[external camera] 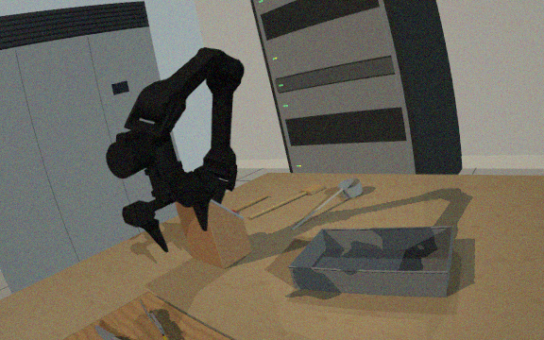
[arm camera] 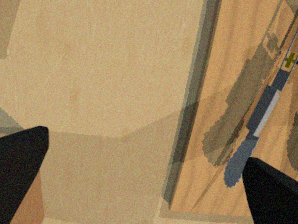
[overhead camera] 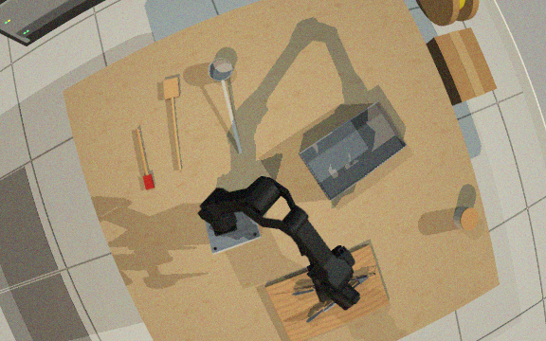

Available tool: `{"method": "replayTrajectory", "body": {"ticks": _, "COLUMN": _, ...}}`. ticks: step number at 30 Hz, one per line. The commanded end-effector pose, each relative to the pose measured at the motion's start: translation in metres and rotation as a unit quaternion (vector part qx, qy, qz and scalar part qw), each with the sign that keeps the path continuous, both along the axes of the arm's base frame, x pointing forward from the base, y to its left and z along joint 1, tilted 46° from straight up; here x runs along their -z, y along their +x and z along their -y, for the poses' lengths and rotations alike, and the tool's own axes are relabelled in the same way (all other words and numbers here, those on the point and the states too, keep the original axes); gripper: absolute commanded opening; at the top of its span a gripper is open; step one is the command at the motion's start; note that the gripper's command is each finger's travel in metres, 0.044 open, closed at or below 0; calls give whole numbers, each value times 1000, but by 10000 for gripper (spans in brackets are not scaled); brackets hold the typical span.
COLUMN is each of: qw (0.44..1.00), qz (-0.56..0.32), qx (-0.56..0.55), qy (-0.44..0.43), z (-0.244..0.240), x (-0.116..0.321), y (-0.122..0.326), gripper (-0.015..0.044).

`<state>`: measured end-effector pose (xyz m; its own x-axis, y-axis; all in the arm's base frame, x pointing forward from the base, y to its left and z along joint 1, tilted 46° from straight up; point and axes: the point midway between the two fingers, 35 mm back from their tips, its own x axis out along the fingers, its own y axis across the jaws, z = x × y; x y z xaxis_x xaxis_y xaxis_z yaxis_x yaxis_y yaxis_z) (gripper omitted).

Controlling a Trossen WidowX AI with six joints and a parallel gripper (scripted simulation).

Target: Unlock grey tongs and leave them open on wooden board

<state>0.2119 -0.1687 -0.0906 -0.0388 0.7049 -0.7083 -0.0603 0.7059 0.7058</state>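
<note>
The grey tongs [overhead camera: 316, 315] [external camera: 107, 333] [arm camera: 265, 112] lie on the wooden board [overhead camera: 373, 256] [arm camera: 230, 30]. In the top view their two arms stand apart at the left and run together toward the right; the arm covers their middle. The wrist view shows only part of them. The roasting tin [overhead camera: 358, 180] [external camera: 371, 282] stands away from the board with no tongs across it. My gripper [external camera: 185, 240] [arm camera: 149, 152] is wide open and empty, raised above the table beside the board's edge. One fingertip overlaps the end of a tong arm in the wrist view.
A ladle [overhead camera: 229, 106] [external camera: 319, 208], a wooden spatula [overhead camera: 174, 128] and a red-tipped stick [overhead camera: 148, 182] lie at the table's far side. A small cylinder [overhead camera: 469, 219] stands near the right edge. A wooden block [external camera: 229, 243] stands under my arm's base.
</note>
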Motion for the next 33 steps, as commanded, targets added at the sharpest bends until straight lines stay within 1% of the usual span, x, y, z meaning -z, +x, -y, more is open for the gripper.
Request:
{"method": "replayTrajectory", "body": {"ticks": 1, "qw": 1000, "qz": 6, "qx": 0, "qy": -9, "z": 20, "x": -18, "y": 2, "gripper": 440}}
{"method": "replayTrajectory", "body": {"ticks": 5, "qw": 1000, "qz": 6, "qx": -1, "qy": -11, "z": 35, "x": -34, "y": 1, "gripper": 440}}
{"method": "replayTrajectory", "body": {"ticks": 33, "qw": 1000, "qz": 6, "qx": -1, "qy": -11, "z": 35, "x": -34, "y": 1, "gripper": 440}}
